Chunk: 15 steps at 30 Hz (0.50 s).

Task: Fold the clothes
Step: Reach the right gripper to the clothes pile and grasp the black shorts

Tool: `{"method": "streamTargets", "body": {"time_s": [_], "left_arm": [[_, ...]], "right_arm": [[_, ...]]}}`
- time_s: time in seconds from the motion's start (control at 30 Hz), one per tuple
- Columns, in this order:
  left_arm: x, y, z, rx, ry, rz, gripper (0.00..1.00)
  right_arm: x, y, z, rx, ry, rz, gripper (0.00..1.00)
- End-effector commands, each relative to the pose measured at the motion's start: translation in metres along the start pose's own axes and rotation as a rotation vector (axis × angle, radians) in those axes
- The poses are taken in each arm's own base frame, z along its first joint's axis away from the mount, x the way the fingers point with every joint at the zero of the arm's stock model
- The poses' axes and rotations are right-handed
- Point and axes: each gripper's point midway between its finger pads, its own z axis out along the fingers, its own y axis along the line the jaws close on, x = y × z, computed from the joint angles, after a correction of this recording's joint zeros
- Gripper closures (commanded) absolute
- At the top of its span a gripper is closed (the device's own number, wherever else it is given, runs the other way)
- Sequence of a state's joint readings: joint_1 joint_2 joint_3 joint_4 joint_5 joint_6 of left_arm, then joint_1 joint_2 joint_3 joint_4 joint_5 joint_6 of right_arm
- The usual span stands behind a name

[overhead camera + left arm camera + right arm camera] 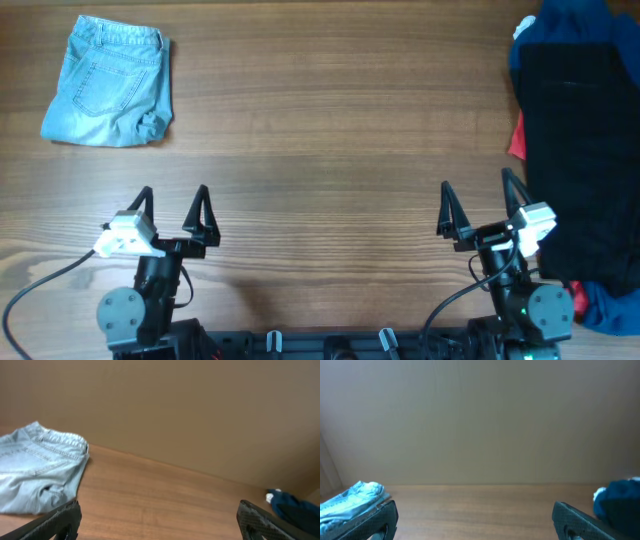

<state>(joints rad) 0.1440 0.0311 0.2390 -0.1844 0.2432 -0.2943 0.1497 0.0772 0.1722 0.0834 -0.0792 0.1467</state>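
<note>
The left gripper (pixel 173 193) and right gripper (pixel 476 183) move at the near edge, jaws spread wide, holding nothing. The black shorts (pixel 580 150) top the pile at the right edge. I'd pinch 1 waistband corner and drag them onto bare table (pixel 330 120) first.

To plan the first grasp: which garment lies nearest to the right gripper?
The black shorts, on the pile at the table's right edge, beside the right gripper. The light-blue denim shorts lie far away, at the far left corner.

Overhead looks down; wrist cameras skim the table (pixel 330 130).
</note>
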Motion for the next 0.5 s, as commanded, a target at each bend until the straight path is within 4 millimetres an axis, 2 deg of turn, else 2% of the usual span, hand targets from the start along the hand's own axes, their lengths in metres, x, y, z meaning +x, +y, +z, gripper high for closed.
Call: {"method": "streamTargets", "body": {"time_s": [0.0,0.17,0.23,0.27,0.37,0.47], "left_arm": [[-0.017,-0.013,-0.001,0.029,0.023,-0.001,0.00],[-0.025,-0.016,0.012,0.006,0.134,-0.031,0.00],[-0.029,-0.018,0.022,-0.004,0.204,-0.047,0.00],[-0.032,-0.021,0.030,0.005,0.252,-0.026,0.00],[-0.037,-0.019,0.049,-0.010,0.350,0.006,0.00],[-0.038,-0.014,0.073,-0.040,0.461,-0.002,0.00]], "right_arm": [[-0.037,0.011,0.008,-0.035,-0.023,-0.138,0.00],[-0.074,0.015,0.037,-0.038,0.013,-0.152,0.00],[-0.083,0.018,0.055,-0.054,0.046,-0.149,0.00],[-0.085,0.017,0.070,-0.052,0.085,-0.139,0.00],[-0.085,0.013,0.106,-0.036,0.213,-0.124,0.00],[-0.074,0.009,0.147,-0.022,0.395,-0.104,0.00]]}}
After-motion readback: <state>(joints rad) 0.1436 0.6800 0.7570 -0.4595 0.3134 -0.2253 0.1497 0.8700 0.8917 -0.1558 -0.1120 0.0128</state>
